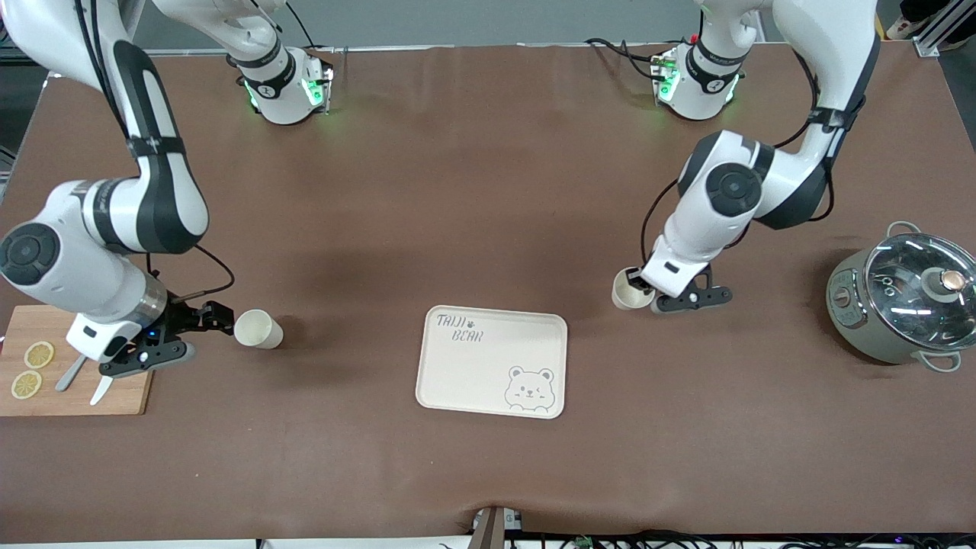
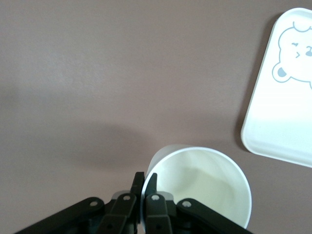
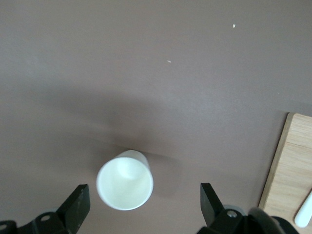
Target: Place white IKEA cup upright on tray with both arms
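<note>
Two white cups show. One cup [image 1: 258, 329] stands upright near the right arm's end of the table, mouth up. That gripper is open and the cup [image 3: 125, 180] stands just ahead of its fingers [image 3: 78, 204], untouched. My left gripper [image 1: 634, 280] is shut on the rim of the other cup [image 1: 627, 293], beside the tray's corner toward the left arm's end. In the left wrist view the fingers [image 2: 138, 181] pinch the cup [image 2: 204, 185] wall, one inside and one outside. The cream "TAIJI BEAR" tray [image 1: 488, 381] lies between the cups and holds nothing; it also shows in the left wrist view [image 2: 278, 122].
A wooden cutting board [image 1: 84, 389] with lemon slices [image 1: 38, 354] and a white-handled knife [image 1: 101, 389] lies under the right arm; it also shows in the right wrist view [image 3: 290, 170]. A grey pot with a glass lid [image 1: 903, 301] stands at the left arm's end.
</note>
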`<state>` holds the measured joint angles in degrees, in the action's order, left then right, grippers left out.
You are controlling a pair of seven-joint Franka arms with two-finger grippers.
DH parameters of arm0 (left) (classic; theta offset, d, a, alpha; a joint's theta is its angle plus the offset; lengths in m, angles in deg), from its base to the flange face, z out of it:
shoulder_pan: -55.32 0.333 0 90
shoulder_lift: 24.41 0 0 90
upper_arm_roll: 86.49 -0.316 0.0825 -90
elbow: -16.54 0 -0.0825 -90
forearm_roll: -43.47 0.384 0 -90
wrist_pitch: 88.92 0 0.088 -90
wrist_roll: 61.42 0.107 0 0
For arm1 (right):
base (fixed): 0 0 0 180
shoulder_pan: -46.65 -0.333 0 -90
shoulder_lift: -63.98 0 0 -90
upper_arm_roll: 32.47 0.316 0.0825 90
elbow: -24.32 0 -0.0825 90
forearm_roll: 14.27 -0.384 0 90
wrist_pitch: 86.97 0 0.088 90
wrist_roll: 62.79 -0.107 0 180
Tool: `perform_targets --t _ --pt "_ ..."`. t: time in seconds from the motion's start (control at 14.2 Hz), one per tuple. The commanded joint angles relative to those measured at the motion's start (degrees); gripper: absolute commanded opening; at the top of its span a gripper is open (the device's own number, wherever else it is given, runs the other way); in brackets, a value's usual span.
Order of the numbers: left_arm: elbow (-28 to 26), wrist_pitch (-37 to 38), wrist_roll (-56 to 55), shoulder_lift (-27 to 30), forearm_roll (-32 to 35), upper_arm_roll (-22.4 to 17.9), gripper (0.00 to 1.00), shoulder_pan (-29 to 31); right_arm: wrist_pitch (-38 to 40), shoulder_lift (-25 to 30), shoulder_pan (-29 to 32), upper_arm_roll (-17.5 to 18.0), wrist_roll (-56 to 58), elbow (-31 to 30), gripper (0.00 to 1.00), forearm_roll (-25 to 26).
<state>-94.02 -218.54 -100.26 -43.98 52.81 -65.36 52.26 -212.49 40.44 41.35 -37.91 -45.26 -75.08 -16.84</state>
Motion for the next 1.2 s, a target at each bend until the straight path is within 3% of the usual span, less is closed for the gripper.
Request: perform_targets --t 0.0,0.28,0.56,0.77,1.13 --pt "17.3 11.9 -7.8 -11.4 4.7 -0.7 0.00 -5.1 -1.1 -2.5 4.3 0.4 7.0 -0.3 1.00 0.5" --pt "25.0 13.2 -14.3 -17.7 5.4 -0.9 0.00 -8.8 -3.8 -4.8 7.6 0.4 14.7 -0.4 1.00 0.4" --pt "30.7 13.0 -18.4 -22.1 5.4 -2.0 0.00 -11.4 -10.3 -5.2 5.5 0.6 13.4 -4.7 1.00 -0.8" --pt "31.1 10.5 -21.4 -22.4 5.3 -5.0 0.00 -15.1 -12.4 -6.0 4.4 0.6 11.6 -5.7 1.00 -1.1" --pt "31.0 5.2 -25.8 -22.6 5.4 -5.3 0.00 -17.0 -12.5 -5.9 3.3 0.6 11.6 -7.1 1.00 -1.2"
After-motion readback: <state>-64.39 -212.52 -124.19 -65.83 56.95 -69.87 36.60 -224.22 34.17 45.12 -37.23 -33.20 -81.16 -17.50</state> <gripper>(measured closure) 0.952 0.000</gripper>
